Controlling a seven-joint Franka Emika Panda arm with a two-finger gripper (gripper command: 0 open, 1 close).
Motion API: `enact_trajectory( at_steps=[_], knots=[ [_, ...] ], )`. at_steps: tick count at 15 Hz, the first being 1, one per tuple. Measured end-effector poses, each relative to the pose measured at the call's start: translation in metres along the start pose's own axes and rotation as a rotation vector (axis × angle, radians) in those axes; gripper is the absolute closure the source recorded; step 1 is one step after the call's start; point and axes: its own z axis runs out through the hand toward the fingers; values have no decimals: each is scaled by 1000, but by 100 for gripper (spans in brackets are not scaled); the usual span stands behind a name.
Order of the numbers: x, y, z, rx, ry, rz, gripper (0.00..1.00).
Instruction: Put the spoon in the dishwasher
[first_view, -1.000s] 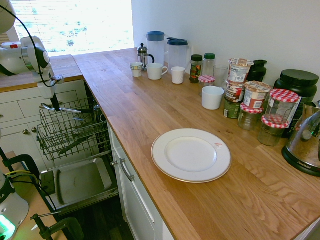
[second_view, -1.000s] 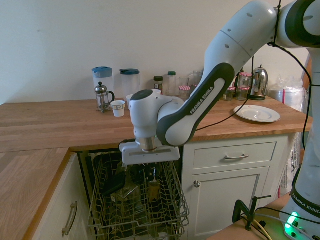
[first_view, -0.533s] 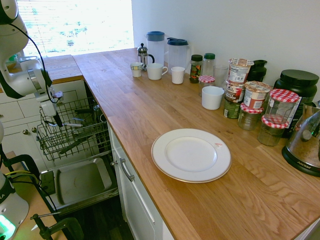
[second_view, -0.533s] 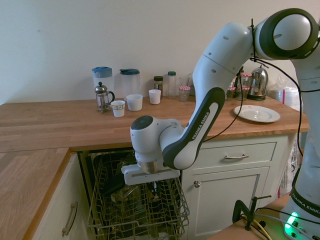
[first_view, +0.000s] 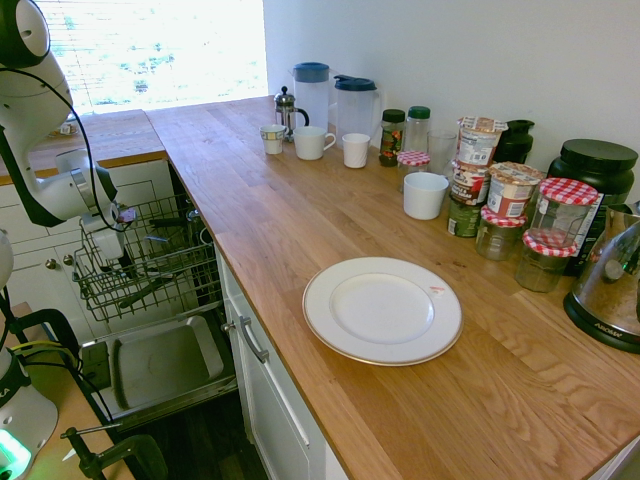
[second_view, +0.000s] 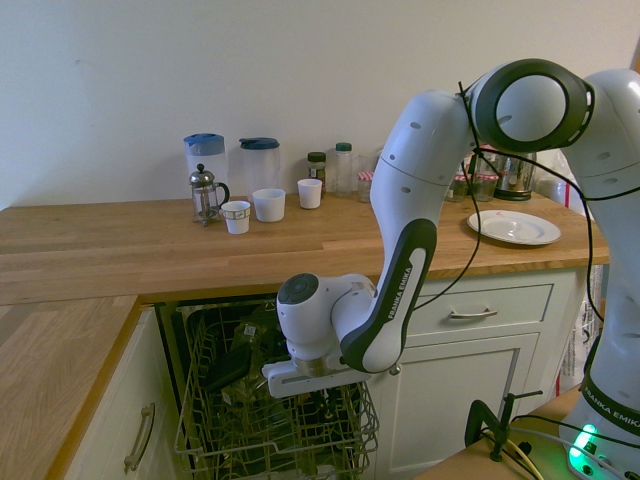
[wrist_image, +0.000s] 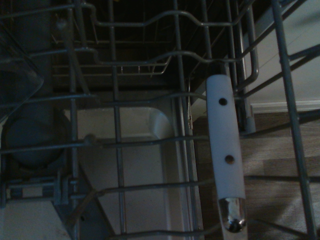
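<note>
The dishwasher stands open under the wooden counter, its dark wire rack (first_view: 150, 268) pulled out over the dropped door (first_view: 162, 362). My gripper (first_view: 117, 262) reaches down among the rack's wires, and its fingers are hidden by the wires in both exterior views. The same rack (second_view: 250, 430) sits below my wrist (second_view: 310, 375) in the second exterior view. The spoon (wrist_image: 225, 150) shows in the wrist view: a pale handle with two rivets and a shiny metal end, lying close against the rack wires. No exterior view shows it, so whether it is held I cannot tell.
A white plate (first_view: 382, 310) lies on the counter, with mugs (first_view: 425, 195), jugs (first_view: 312, 92), jars (first_view: 565, 215) and a kettle (first_view: 612, 285) along the wall. White cabinet drawers (first_view: 262, 385) flank the dishwasher. Dark items sit in the rack (second_view: 232, 365).
The arm has folded down and lowered my gripper from above the rack into its wires, shifting toward the rack's front. Nothing on the counter moved.
</note>
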Motion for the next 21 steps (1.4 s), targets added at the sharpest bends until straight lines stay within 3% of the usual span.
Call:
enact_trajectory(
  at_steps=[1,13,16,21],
  knots=[
    [3,-1,4,7,-1,4,0],
    [6,-5,15,59,13,-8,0],
    [3,-6,-11,83,26,16,0],
    [20,13,-90,97,68,71,0]
  ],
)
